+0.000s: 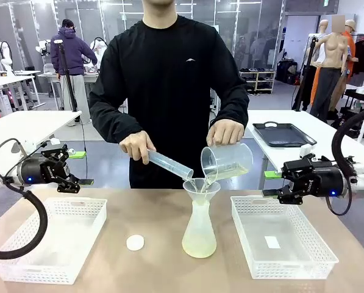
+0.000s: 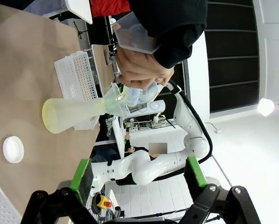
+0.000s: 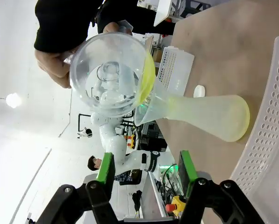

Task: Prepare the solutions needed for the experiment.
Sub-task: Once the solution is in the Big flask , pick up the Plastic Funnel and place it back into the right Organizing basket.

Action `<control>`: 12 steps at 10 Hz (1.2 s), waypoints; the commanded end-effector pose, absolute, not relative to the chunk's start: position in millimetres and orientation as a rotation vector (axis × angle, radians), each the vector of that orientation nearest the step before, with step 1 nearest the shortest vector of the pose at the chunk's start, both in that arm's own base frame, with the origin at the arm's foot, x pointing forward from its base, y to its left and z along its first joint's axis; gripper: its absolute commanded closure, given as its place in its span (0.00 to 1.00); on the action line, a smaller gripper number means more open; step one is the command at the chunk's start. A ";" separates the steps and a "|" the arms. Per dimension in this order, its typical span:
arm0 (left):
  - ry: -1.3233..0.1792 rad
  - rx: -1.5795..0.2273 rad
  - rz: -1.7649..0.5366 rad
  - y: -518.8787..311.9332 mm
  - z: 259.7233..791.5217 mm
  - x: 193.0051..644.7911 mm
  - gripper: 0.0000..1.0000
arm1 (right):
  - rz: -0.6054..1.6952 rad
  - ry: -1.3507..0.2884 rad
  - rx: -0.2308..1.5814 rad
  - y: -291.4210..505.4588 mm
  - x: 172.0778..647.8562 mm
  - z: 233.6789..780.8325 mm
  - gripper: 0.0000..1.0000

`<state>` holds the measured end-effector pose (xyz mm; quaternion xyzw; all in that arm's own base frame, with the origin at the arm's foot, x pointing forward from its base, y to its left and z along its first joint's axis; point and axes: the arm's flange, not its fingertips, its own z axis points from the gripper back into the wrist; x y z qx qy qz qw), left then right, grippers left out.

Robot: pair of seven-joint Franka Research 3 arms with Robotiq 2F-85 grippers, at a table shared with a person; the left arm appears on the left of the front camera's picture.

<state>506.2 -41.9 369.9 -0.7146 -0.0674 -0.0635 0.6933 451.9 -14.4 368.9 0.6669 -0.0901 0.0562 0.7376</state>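
A person across the table tilts a clear beaker (image 1: 226,162) and pours the pale yellow-green solution (image 1: 233,174) through a funnel (image 1: 201,188) into a conical flask (image 1: 199,229) at the table's middle. A shallow layer of the same liquid (image 1: 199,245) lies in the flask's base (image 3: 235,119). The person's other hand holds a graduated cylinder (image 1: 166,165) beside the funnel. My left gripper (image 1: 79,168) hovers open above the left basket, with nothing between its pads (image 2: 83,175). To the right of the beaker, my right gripper (image 1: 270,184) also hangs open and empty (image 3: 145,171).
A white perforated basket (image 1: 53,238) sits at the left and another (image 1: 282,235) at the right, with a small white slip on its floor. A white round stopper (image 1: 135,243) lies on the table left of the flask. A black tray (image 1: 282,134) rests on a far table.
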 end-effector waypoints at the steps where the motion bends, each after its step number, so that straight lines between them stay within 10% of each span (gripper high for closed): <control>1: -0.153 -1.593 -0.149 -42.1 372.5 505.8 0.00 | 0.116 -0.145 1.454 -14.7 459.2 374.2 0.30; 12: -0.153 -1.593 -0.149 -42.1 372.5 505.8 0.00 | 0.123 -0.198 1.464 -14.4 451.9 368.9 0.30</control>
